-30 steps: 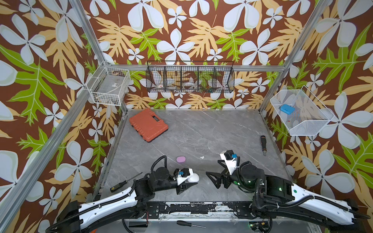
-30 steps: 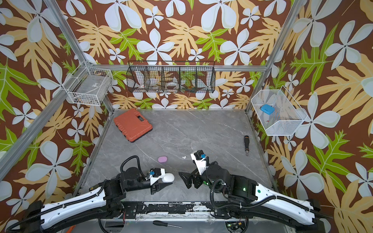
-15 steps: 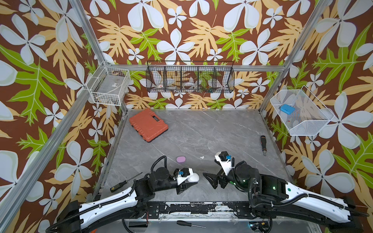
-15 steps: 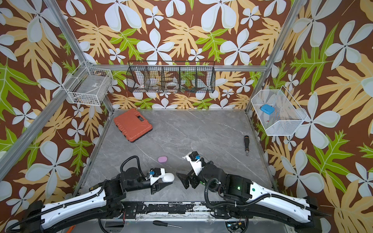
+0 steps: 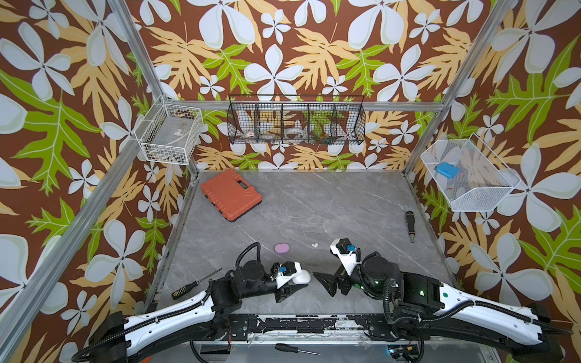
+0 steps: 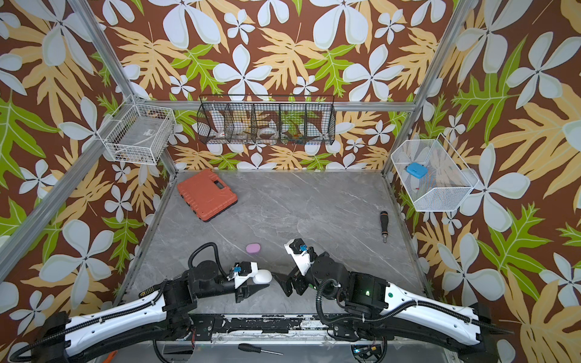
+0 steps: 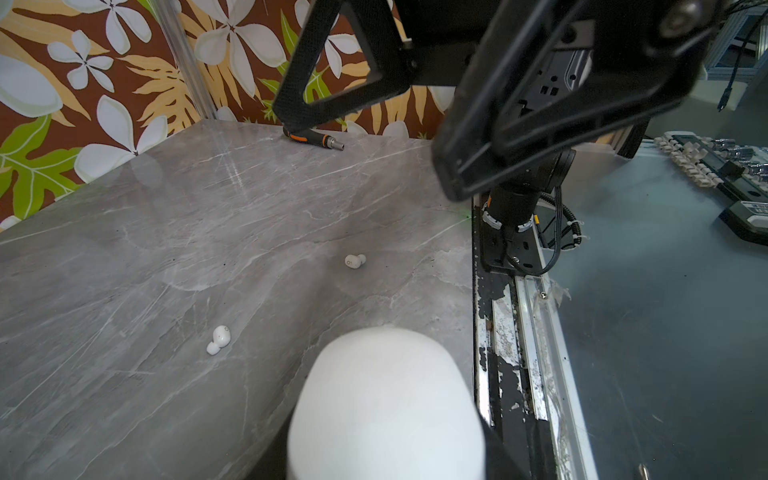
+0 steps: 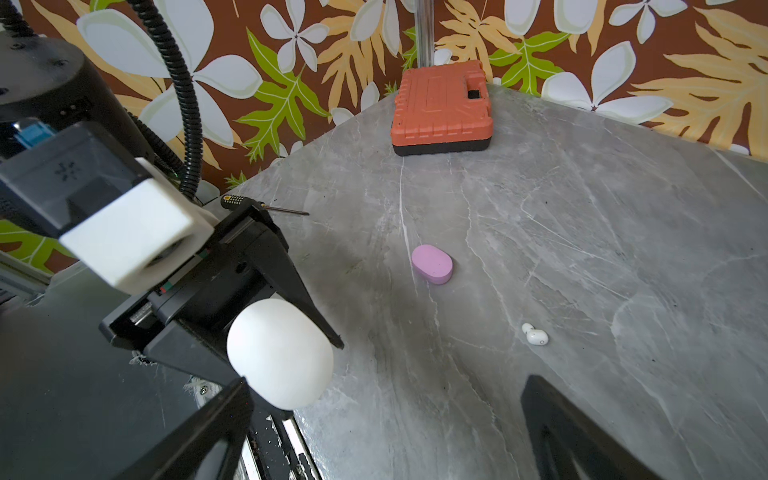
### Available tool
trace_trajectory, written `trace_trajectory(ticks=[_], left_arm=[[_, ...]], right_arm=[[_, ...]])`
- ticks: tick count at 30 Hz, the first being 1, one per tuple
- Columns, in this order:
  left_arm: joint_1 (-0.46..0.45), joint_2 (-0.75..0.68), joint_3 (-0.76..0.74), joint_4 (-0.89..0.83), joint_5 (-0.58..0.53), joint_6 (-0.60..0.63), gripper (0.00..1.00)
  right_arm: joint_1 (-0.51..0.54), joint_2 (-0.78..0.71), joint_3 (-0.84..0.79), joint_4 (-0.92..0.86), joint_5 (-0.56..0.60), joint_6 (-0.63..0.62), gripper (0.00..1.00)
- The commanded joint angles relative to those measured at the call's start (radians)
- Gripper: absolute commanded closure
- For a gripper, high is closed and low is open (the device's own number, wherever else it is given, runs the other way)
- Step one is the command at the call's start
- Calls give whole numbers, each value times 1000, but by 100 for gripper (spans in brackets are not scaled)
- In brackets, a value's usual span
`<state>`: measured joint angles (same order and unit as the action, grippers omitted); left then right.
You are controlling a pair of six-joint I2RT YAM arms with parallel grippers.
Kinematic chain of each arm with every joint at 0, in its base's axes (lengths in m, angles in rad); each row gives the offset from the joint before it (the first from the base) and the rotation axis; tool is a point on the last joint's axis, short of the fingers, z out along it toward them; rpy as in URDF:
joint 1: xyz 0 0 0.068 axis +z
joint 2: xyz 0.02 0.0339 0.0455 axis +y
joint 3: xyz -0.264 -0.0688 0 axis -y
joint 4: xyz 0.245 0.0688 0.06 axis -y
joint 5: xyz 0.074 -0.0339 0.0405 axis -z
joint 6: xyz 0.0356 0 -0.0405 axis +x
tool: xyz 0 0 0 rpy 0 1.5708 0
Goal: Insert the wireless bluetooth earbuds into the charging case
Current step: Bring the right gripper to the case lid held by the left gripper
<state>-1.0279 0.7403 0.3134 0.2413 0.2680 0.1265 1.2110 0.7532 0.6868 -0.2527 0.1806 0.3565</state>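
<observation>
My left gripper [image 5: 294,284] is shut on a white pebble-shaped charging case [image 5: 303,277], held well above the table near its front edge; the case [image 7: 386,403] hides its jaws in the left wrist view. Facing it from the right, my right gripper [image 5: 328,284] stands open and empty, one finger [image 8: 208,432] just beside the case [image 8: 280,353]. Two white earbuds lie apart on the table, one [image 7: 354,260] under the right gripper and one [image 7: 219,337] farther back; a top view shows only one earbud [image 5: 314,244]. A closed lilac-pink case [image 5: 281,248] lies behind the left gripper.
An orange tool case [image 5: 231,195] sits at the back left. A black screwdriver [image 5: 409,224] lies at the right edge, another [image 5: 188,286] at the left edge. Wire baskets hang on the walls. The metal front rail [image 7: 498,332] runs below both grippers.
My right gripper has moved left toward the left gripper and the white case, jaws still open. The left arm and the case have not moved.
</observation>
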Motion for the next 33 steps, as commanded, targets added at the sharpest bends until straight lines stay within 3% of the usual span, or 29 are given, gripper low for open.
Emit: trace_trajectory(ticks=[1, 18, 33], left_arm=[[0, 2, 4, 26, 19, -7, 100], [2, 5, 11, 4, 89, 2, 100], [3, 21, 28, -31, 186, 13, 100]], right_arm=[[8, 6, -7, 45, -4, -31, 0], [110, 116, 4, 71, 66, -112, 0], [155, 112, -41, 91, 85, -126, 0]])
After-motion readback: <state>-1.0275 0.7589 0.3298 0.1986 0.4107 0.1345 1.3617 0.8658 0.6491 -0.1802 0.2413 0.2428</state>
